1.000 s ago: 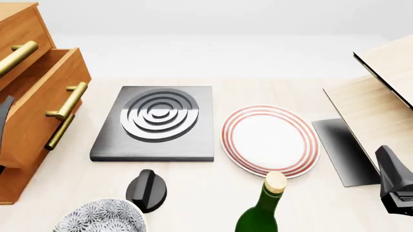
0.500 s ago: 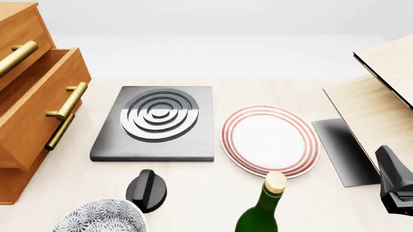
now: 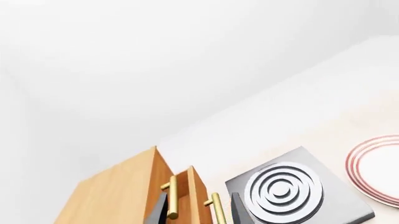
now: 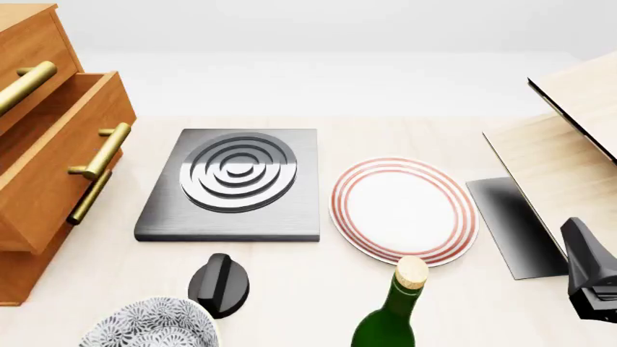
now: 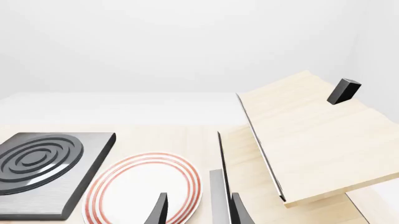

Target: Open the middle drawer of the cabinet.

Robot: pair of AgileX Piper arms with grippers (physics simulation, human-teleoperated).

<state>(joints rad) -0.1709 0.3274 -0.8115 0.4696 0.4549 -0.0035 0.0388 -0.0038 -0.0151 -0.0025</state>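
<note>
Orange-brown wooden middle drawer [image 4: 60,155] with brass bar handle stands pulled well out of the three-drawer cabinet [image 4: 29,50]; task looks essentially done, left pincer [image 3: 198,212] spread, clear, holding nothing.

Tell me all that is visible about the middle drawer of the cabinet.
The middle drawer is an orange-brown wooden box with a brass bar handle on two posts. It stands pulled out from the cabinet, past the top drawer's front, its open inside partly showing. It sits at the table's left edge. No gripper touches it.
</note>
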